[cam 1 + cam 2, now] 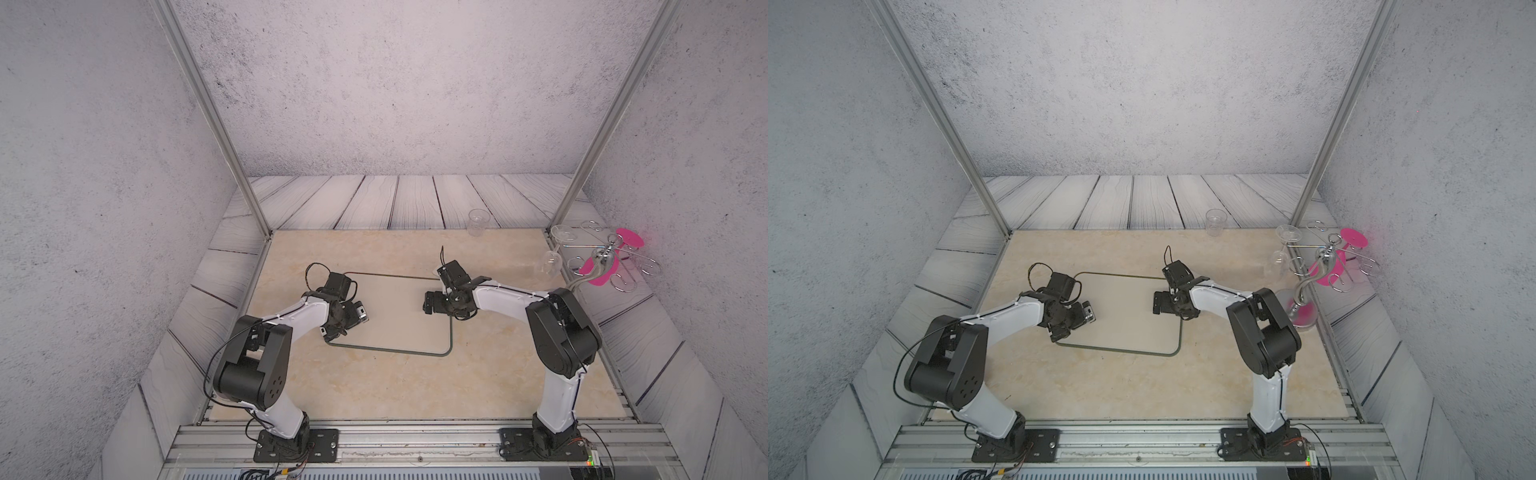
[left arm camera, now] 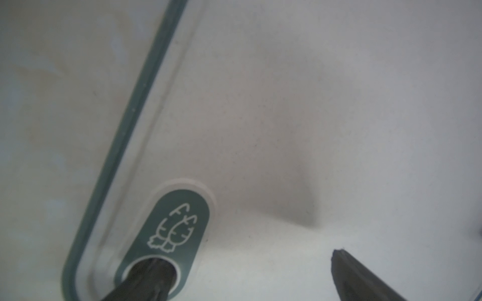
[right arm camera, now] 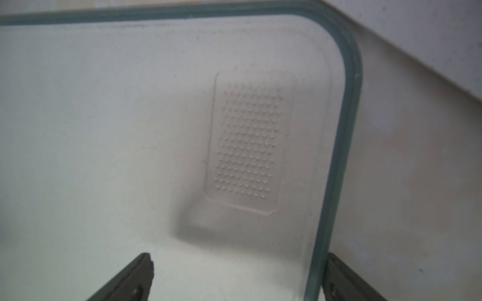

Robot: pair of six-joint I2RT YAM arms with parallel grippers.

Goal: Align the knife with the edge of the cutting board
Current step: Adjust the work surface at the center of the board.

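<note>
Over cutting board [image 1: 395, 324]: left tool [image 2: 243, 260] apart; right tool [image 3: 238, 256] apart, straddling its rim.

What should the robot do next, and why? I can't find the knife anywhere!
Probably lift both arms a little and look for it. No knife shows in any view. The left end effector and right end effector both hang open and empty, low over opposite ends of the cutting board, so they may be hiding it. Nothing can be lined up until it's found.

Bright diffuse light, soft shadows, top views sharp, wrist views hazy, cutting board [image 3: 104, 130] blurred
</note>
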